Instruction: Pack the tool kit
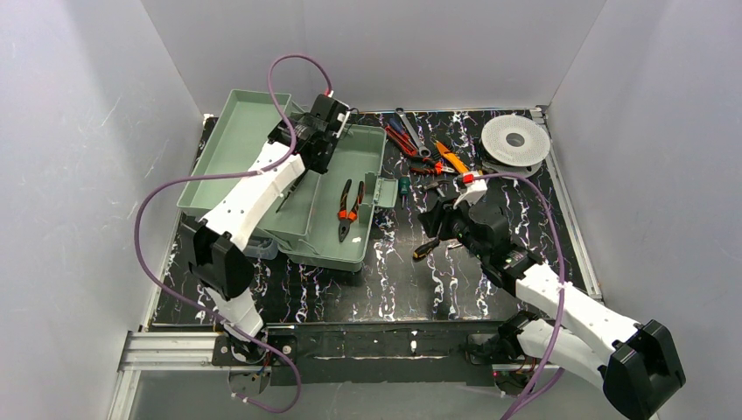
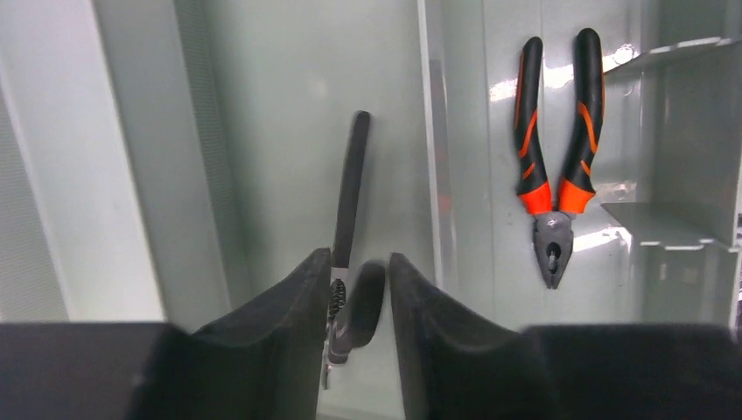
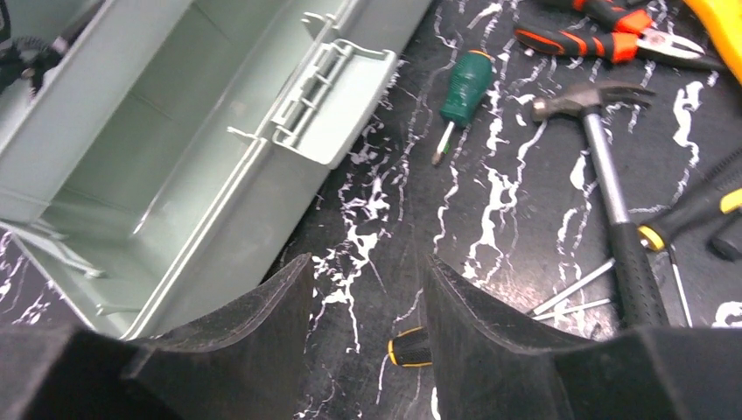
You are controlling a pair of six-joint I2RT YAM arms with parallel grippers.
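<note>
The green toolbox (image 1: 325, 251) lies open, its lid (image 1: 229, 140) flat to the back left. Orange-and-black pliers (image 1: 350, 208) lie inside it and also show in the left wrist view (image 2: 553, 166). My left gripper (image 1: 316, 156) hangs over the box's back part, shut (image 2: 360, 262) on a black-handled spring plier (image 2: 352, 188) above the box floor (image 2: 262, 131). My right gripper (image 1: 435, 223) is open and empty (image 3: 367, 262) above the table, right of the box (image 3: 175, 131). A black-and-yellow screwdriver handle (image 3: 409, 351) lies under its right finger.
On the black marbled table lie a hammer (image 3: 604, 175), a green screwdriver (image 3: 464, 87), orange-handled pliers (image 3: 612, 39), a wrench (image 1: 409, 131), an orange knife (image 1: 451, 156) and a white disc (image 1: 516, 140). White walls stand around the table.
</note>
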